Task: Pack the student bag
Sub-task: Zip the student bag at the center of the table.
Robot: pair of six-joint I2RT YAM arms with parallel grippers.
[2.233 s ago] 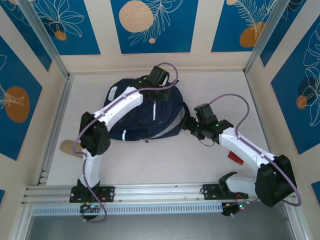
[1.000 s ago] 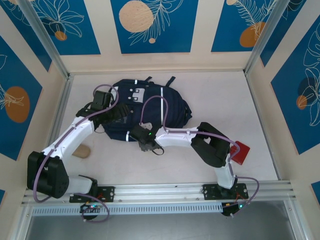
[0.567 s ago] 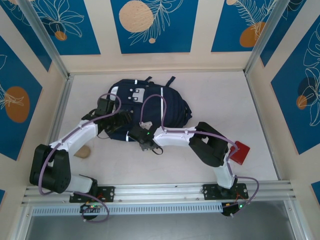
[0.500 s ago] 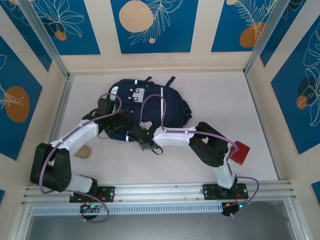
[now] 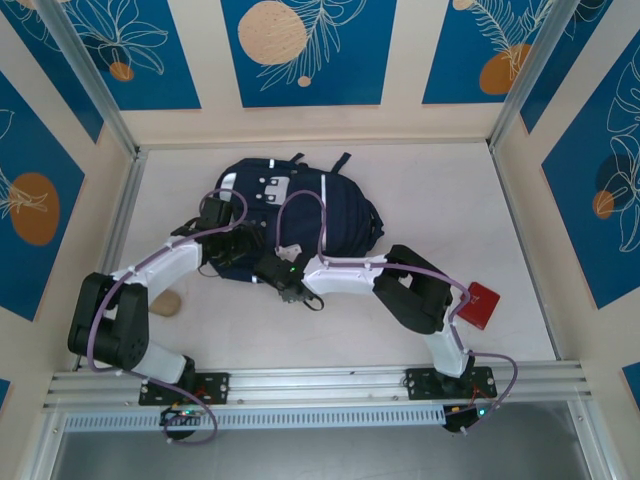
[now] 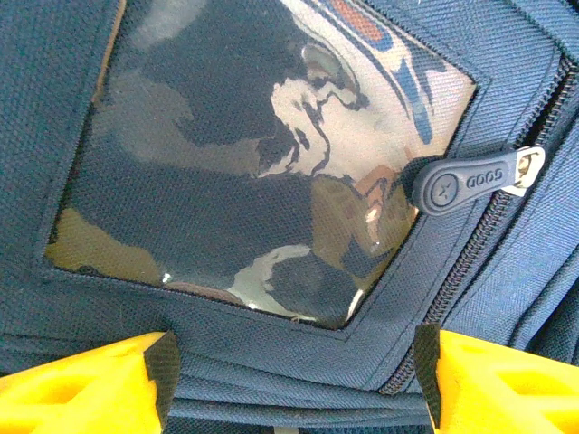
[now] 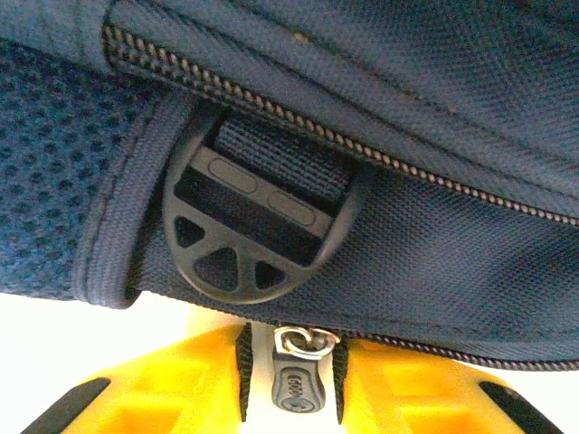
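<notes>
from above: the student bag (image 5: 300,205) lies flat toward the back-left of the desk (image 5: 420,200), where it lay a second ago. neither arm has moved much. the left end effector (image 5: 238,252) is still at the bag's left flank, and the right end effector (image 5: 275,272) is still at the near edge. a red item (image 5: 479,304) and a tan item (image 5: 164,301) sit out on the desk, well apart from the bag, so nothing looks packed yet.

left wrist: close on navy fabric now. there's a clear window pocket (image 6: 262,163), and a zipper pull (image 6: 470,183) lying to its right. the left end effector (image 6: 294,384) stands wide, with a fold of bag seam running from one pad to the other. i can't see that it has bitten down.

right wrist: here's the bag's underside edge, with a dark strap buckle (image 7: 258,226) and a closed line of zip teeth (image 7: 362,145). the right end effector (image 7: 291,366) is narrow, and a lower zipper pull (image 7: 295,387) hangs between the pads with a sliver of light on each side. that puts it around the pull, not clamped that i can see.

my read: both arms are at the bag, one to steady the fabric and one to take the pull. the zip looks shut, so opening comes before any packing.
</notes>
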